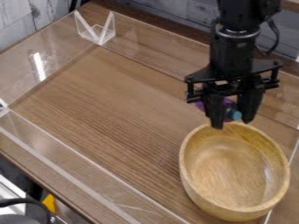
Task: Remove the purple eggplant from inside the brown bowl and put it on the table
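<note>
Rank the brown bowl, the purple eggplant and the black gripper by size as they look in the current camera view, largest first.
Brown bowl and gripper: too alike to rank.
Purple eggplant: smallest, partly hidden.

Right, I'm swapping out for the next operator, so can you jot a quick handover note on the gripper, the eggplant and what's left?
Gripper: shut on the eggplant, held just beyond the bowl's far rim.
Bowl: near the table's front right, nothing inside.
Done: eggplant is out of the bowl.
Left: lower it onto the table, probably best a bit farther from the bowl, then let go and back off.
</note>
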Robot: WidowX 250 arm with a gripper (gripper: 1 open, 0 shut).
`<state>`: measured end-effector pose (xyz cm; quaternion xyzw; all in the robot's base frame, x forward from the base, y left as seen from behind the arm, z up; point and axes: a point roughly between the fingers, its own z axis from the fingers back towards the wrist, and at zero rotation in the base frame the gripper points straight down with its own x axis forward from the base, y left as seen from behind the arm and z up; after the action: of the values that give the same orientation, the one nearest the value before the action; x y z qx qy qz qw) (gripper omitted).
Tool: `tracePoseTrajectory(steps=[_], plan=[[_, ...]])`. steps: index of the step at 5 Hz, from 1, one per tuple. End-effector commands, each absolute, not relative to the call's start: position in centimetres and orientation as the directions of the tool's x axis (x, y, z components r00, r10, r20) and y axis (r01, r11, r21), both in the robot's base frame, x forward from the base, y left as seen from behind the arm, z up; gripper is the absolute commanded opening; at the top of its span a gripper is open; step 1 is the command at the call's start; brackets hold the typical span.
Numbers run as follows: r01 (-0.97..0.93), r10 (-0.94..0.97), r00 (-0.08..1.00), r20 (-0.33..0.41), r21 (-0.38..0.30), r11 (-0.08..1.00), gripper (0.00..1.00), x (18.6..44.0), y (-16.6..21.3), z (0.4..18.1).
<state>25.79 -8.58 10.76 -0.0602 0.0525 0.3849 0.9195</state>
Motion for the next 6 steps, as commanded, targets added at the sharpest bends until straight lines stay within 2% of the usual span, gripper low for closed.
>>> tracePoseTrajectory(steps=[1,3,5,6], plan=[[-0.699,0.692,0.715,-0.099,-0.121,0.704,0.00,27.0,-7.5,12.4],[-0.817,0.818,0.573,-0.058,-0.119,0.564,0.00,29.6,-6.0,11.4],[-0.863,0.869,0.494,-0.027,-0.138,0.486,0.00,30.8,-6.7,10.1],[-0.887,0.896,0.444,-0.015,-0.151,0.437,0.00,31.9,-6.4,11.0]])
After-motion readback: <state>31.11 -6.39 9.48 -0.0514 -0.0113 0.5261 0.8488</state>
